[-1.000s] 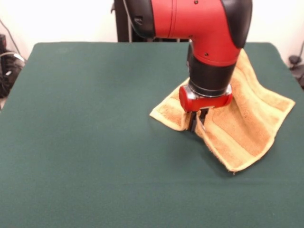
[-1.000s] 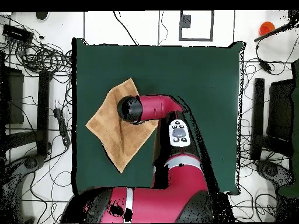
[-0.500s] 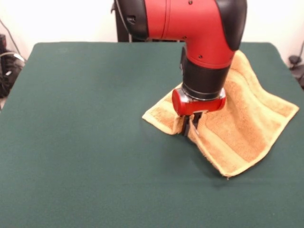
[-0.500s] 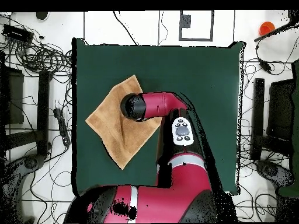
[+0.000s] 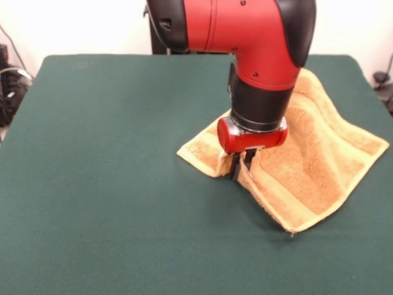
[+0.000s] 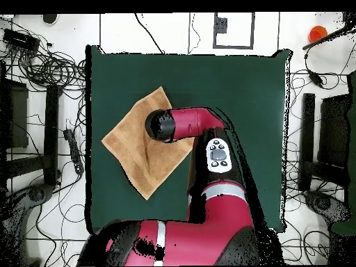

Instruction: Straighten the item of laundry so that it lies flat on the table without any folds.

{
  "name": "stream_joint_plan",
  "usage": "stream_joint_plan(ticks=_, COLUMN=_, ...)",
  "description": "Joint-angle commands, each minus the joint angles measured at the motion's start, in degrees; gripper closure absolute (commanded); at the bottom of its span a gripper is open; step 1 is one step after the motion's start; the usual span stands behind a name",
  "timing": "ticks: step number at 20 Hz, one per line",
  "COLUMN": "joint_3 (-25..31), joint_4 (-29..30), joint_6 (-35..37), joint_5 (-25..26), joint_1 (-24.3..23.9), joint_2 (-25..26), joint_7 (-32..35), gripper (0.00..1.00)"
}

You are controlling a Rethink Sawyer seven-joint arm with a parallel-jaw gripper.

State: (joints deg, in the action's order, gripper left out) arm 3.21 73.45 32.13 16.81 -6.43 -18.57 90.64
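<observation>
Now the fingers pinch a raised fold of the towel near its left corner.

The item of laundry is a golden-orange terry towel with paler border bands. It lies on the dark green tabletop, turned diamond-wise to the tabletop's edges. It is mostly spread, but not flat: a raised ridge runs across it, and one edge is lifted off the tabletop.

Tangled black cables and an orange object lie beside the table.
</observation>
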Motion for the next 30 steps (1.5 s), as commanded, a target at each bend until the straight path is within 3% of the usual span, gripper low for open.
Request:
stream_joint_plan(ticks=1, joint_3=4.01, joint_4=-1.81, joint_6=2.73, joint_5=2.97, joint_1=-1.24, joint_2=1.12, joint_7=-3.50, gripper=1.00)
stream_joint_plan(ticks=30, joint_3=5.39, joint_4=-4.05, joint_6=5.13, joint_5=4.52, joint_1=-3.39, joint_2=1.14, joint_7=-8.21, gripper=1.00)
